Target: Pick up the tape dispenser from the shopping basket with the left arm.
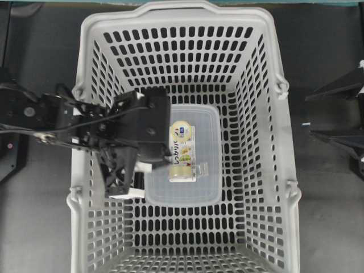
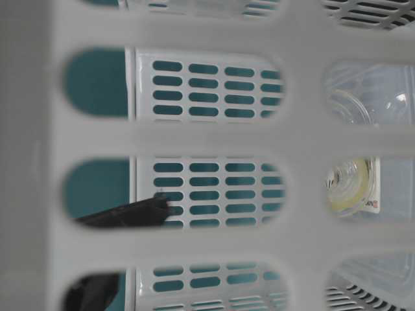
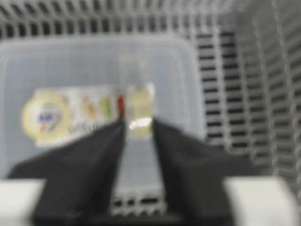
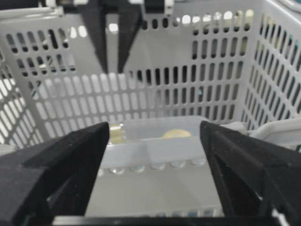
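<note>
Left arm (image 1: 85,122) reaches over basket (image 1: 273,170) wall, wrist down inside. Tape dispenser (image 1: 182,151) lies flat on lid of clear container (image 1: 210,170), basket floor, round end toward far wall. Left gripper (image 3: 138,129): fingers (image 3: 101,150) nearly shut, narrow gap, tips above dispenser's cutter end; no grip on it, wrist view blurred. Right gripper (image 4: 155,141) outside basket, jaws wide apart, holding nothing.

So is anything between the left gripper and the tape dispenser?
Nothing visible. The left gripper sits open inside the shopping basket, its fingers above the tape dispenser, which lies on a translucent container.
</note>
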Controlling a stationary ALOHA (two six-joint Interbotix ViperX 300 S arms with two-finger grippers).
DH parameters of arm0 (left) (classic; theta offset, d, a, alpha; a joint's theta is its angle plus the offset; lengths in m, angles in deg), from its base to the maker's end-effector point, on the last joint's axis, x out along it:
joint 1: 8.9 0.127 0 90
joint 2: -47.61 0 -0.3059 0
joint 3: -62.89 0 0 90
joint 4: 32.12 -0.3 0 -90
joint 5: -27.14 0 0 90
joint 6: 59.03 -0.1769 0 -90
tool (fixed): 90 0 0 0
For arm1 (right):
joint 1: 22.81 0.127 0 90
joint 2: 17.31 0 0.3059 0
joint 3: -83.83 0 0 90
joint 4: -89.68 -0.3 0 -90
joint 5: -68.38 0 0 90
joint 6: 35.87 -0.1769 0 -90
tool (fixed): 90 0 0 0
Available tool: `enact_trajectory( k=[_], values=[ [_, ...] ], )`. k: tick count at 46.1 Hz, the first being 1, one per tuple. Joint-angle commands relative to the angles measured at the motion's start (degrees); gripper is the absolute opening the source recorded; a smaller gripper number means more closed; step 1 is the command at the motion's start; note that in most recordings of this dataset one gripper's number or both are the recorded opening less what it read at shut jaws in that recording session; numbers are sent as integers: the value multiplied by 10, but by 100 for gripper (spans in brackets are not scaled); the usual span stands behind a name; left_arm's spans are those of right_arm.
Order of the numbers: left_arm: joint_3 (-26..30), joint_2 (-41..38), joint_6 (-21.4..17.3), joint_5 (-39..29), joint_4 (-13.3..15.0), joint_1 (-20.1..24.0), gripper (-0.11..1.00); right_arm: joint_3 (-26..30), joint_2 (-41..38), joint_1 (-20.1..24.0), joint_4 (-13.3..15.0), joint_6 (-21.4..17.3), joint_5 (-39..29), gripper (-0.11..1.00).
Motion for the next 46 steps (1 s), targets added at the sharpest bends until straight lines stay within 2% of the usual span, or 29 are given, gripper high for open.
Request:
enact_trajectory(
  k=[1,7,11,29,36,40,46],
  values=[
    [22,-12,6,-8,-3,-1,37,12,-3,0,-2,0,6,74],
    [34,-48,26,-25,-2,-1,76,11,-3,0,-3,-1,6,74],
    [42,-71,34,-31,-2,-1,89,11,-2,0,-2,-1,6,74],
    [49,-149,43,-28,-2,-2,91,8,9,0,-2,-1,6,74],
    [55,-153,41,-30,-2,-2,86,5,9,0,-3,-1,6,74],
    [58,-150,40,-35,-2,-4,69,3,9,0,-2,-1,6,74],
    [68,-138,36,-40,-2,-6,32,2,9,0,-3,-1,6,74]
  ],
)
